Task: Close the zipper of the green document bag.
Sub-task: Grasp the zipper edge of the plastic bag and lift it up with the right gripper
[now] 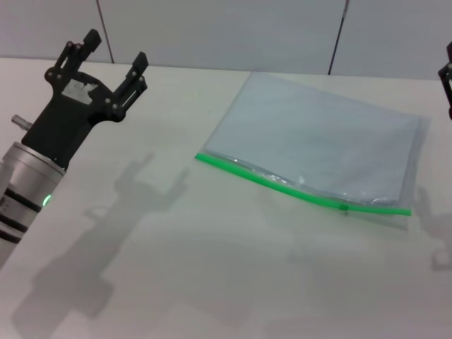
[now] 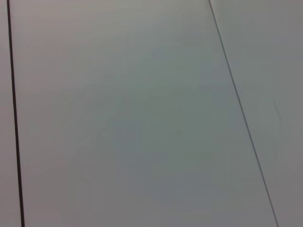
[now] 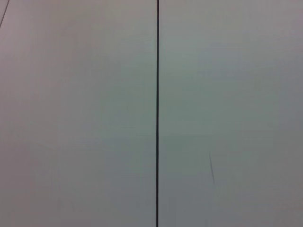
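Observation:
The green document bag (image 1: 325, 138) lies flat on the white table, right of centre in the head view, a translucent pale grey-blue pouch. Its zipper (image 1: 282, 187) runs as a bright green strip along the near long edge, with a tiny green slider tab (image 1: 344, 207) toward the right end. My left gripper (image 1: 115, 51) is raised at the far left, well away from the bag, open with nothing between its fingers. Only a sliver of my right gripper (image 1: 448, 78) shows at the right edge of the head view, beyond the bag's far right corner. Both wrist views show only plain wall panels.
The white table (image 1: 212, 268) stretches in front of and left of the bag. A panelled wall (image 1: 226, 28) with dark seams stands behind the table's far edge.

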